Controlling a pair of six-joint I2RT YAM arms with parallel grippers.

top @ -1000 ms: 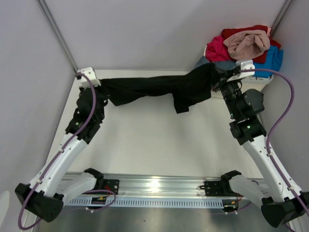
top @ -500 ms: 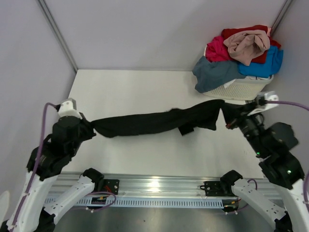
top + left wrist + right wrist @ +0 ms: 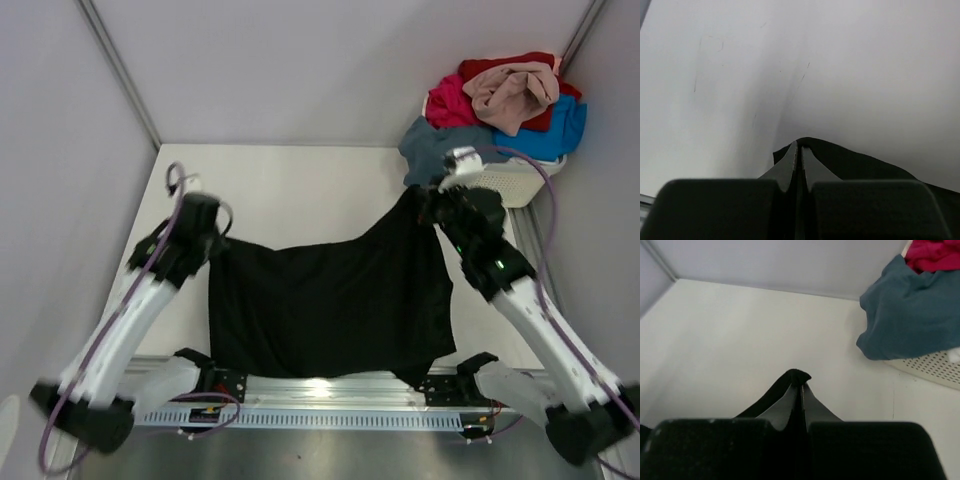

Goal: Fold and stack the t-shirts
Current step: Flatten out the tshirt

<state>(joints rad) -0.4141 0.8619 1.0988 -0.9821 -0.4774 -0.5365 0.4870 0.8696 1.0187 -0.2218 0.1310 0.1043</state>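
We hold the soft black cloth t-shirt [image 3: 330,300] spread over the near middle of the white bench [image 3: 300,180], the left end effector [image 3: 212,238] and right end effector [image 3: 428,203] each pinching a far corner, and judge it light, limp, best gripped at edges.

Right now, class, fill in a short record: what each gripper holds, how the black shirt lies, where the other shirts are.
left gripper: shut on one corner of the black t-shirt
right gripper: shut on the opposite corner
black t-shirt: unfolded, spread wide between both grippers
other t-shirts: heaped in the white basket, far right corner
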